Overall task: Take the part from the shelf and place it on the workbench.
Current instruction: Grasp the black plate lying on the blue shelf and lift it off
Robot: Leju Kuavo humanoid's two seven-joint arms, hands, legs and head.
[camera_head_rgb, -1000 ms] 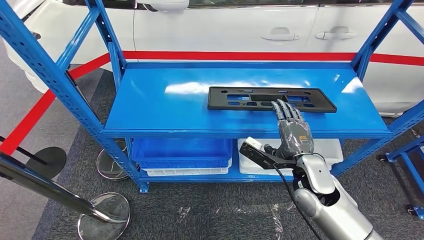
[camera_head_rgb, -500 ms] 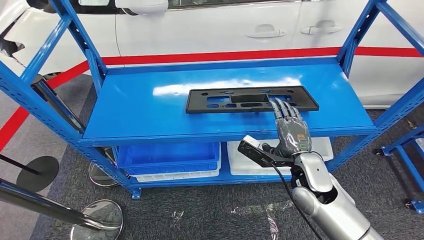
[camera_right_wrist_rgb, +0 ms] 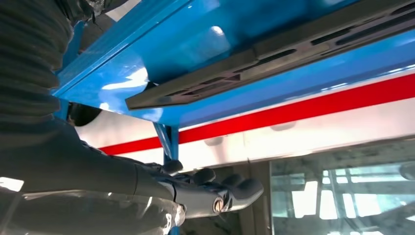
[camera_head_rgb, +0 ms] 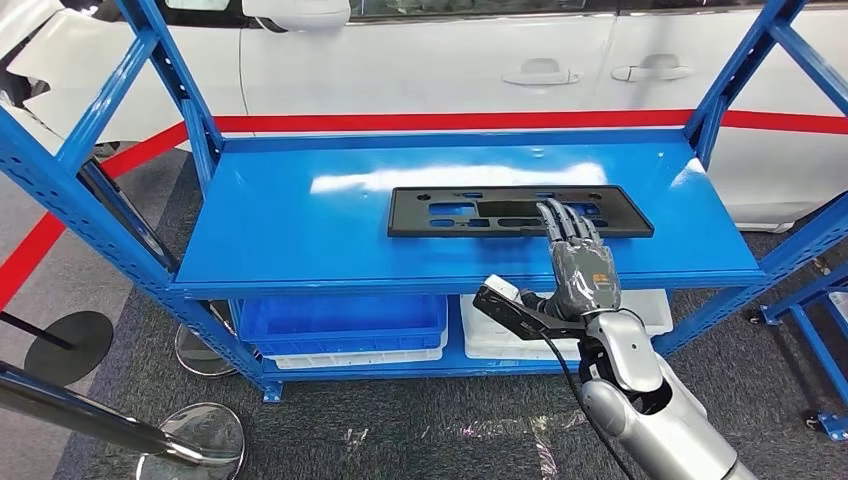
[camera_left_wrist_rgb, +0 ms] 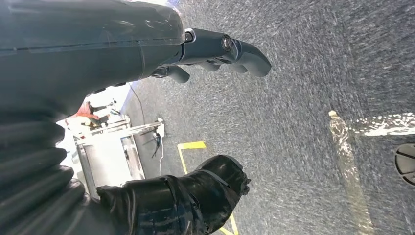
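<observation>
Since half a second ago my whole view has swung a little, yet my right hand [camera_head_rgb: 580, 262] stays stretched out over the part [camera_head_rgb: 520, 211], holding nothing.

Left to right: my left hand [camera_left_wrist_rgb: 215, 51] hangs over grey carpet [camera_left_wrist_rgb: 303, 98], fingers loosely curled and apart, with nothing in them. On the blue shelf [camera_head_rgb: 300, 240] the black part lies flat, slightly toward 3 o'clock of its middle, long side across. My right fingers [camera_head_rgb: 562, 222] reach toward 12 o'clock, straight and close together, tips over the part's near edge toward its 3 o'clock end; whether they touch it I cannot tell. At 12 o'clock beyond the shelf stands a white car [camera_head_rgb: 450, 60] behind a red barrier belt.
</observation>
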